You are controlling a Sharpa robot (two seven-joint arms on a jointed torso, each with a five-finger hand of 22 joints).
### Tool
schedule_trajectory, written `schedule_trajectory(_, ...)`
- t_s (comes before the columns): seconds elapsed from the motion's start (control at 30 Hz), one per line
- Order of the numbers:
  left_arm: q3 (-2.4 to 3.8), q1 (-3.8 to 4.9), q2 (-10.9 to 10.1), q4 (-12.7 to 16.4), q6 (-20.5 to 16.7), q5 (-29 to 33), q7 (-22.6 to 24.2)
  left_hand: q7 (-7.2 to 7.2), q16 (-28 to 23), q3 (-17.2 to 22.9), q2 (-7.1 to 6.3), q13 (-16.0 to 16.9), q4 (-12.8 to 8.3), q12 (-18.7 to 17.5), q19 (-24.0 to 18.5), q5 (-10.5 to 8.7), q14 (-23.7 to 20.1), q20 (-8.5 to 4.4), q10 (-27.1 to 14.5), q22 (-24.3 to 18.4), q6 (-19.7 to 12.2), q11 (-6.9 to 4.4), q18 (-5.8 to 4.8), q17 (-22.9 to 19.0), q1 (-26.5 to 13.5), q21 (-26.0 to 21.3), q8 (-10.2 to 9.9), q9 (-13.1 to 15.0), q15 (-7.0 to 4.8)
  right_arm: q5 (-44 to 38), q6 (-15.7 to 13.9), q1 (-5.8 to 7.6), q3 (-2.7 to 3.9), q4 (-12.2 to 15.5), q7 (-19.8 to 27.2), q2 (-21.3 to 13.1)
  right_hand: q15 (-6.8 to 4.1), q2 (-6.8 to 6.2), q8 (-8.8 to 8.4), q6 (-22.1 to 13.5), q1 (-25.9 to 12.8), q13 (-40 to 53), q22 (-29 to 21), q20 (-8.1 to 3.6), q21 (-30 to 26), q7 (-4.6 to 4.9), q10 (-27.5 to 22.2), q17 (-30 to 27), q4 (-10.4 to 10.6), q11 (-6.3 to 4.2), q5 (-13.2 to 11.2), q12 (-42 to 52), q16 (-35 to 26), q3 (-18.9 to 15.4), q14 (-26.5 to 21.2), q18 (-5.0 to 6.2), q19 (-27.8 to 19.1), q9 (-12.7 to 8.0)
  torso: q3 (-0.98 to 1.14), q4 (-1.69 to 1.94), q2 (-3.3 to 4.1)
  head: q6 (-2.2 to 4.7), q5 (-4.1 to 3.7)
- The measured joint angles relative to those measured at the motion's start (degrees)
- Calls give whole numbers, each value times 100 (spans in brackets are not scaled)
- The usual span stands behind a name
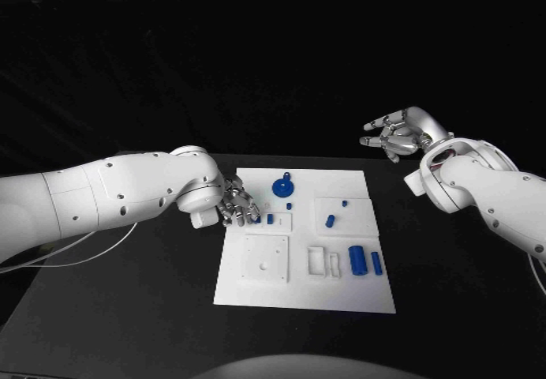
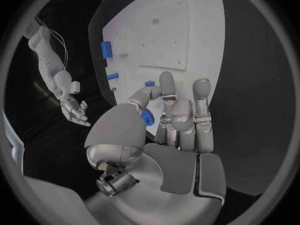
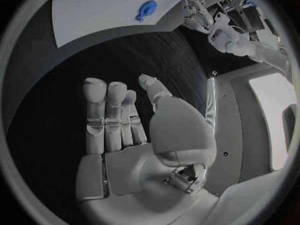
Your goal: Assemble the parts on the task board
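The white task board [image 1: 307,276] lies in the middle of the black table. My left hand [image 1: 236,204] hangs over the board's left edge with its fingers curled in. It pinches a small blue part [image 2: 147,117] between thumb and fingers. On the board lie a blue round disc part [image 1: 282,187], a blue peg [image 1: 330,220] and two blue cylinders [image 1: 357,257] side by side. My right hand [image 1: 398,133] is raised beyond the board's far right corner, fingers spread and holding nothing; its palm [image 3: 125,130] is bare.
A square white plate [image 1: 270,258] and two small white blocks [image 1: 316,260] sit on the board's near half. A pale cable [image 1: 80,249] trails under my left arm. Bare black table [image 1: 114,316] lies on both sides of the board.
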Motion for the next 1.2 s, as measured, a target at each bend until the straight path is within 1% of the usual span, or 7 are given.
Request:
schedule_trajectory(0.1,7,15,9,-26,29,51,7,0,0,21,29,0,-21,27,0,-55,0,0,0,0,0,0,0,0,-30,0,32,30,0,0,1,0,0,1,-1,-1,0,0,0,0,0,0,0,0,0,0,0,0,0,0,0,0,0,0,0,0,0,0,0,0,0,4,-1)
schedule_trajectory(0.17,9,28,16,-47,53,79,10,0,0,21,29,6,-21,66,0,-55,19,0,0,0,0,0,0,1,-30,0,56,98,20,0,1,0,0,3,-2,-1,0,0,0,0,0,0,0,0,0,0,0,0,0,0,0,0,0,0,0,0,0,0,1,1,0,6,-1)
schedule_trajectory(0.4,16,90,66,-146,189,145,19,0,0,23,28,19,-24,92,21,-67,31,-21,0,-1,0,0,-1,20,-32,0,80,185,9,0,4,0,0,0,-4,4,0,0,0,0,0,0,0,0,0,0,0,0,0,0,0,0,0,0,0,0,0,0,1,1,1,7,6)
schedule_trajectory(0.5,17,122,108,-234,281,153,19,0,0,28,-7,19,-28,92,21,-44,41,-20,0,-1,0,0,-1,22,-67,0,80,298,0,0,5,0,0,-4,-5,10,0,0,0,0,0,0,0,0,0,0,0,0,0,0,0,0,0,0,0,0,0,0,-1,1,2,8,7)
schedule_trajectory(0.77,22,249,289,-534,703,159,5,0,0,69,-8,9,-70,105,21,-20,42,-20,1,-2,0,1,0,71,-128,0,24,390,0,0,8,-1,-1,-15,-7,28,0,0,0,0,0,-1,0,0,0,0,0,0,0,0,0,0,0,0,0,0,0,0,-4,0,5,5,14)
schedule_trajectory(0.97,20,288,412,-695,1033,187,-31,-1,0,120,4,4,-120,114,21,-20,42,-20,4,-2,1,4,-1,119,-192,0,23,507,0,0,9,-1,-1,-24,-8,40,0,0,0,0,0,-1,0,0,0,0,0,0,-31,0,0,0,0,31,0,0,0,0,-4,2,4,-10,16)
schedule_trajectory(1.2,-4,306,523,-845,1326,220,-97,-9,0,225,-48,4,-226,114,20,-22,50,-20,10,-2,10,10,0,129,-243,12,6,544,9,0,11,-1,-1,-28,-10,49,0,0,0,0,0,-1,0,0,0,0,0,0,-31,0,0,0,0,31,0,0,0,0,-3,10,-1,-23,8)
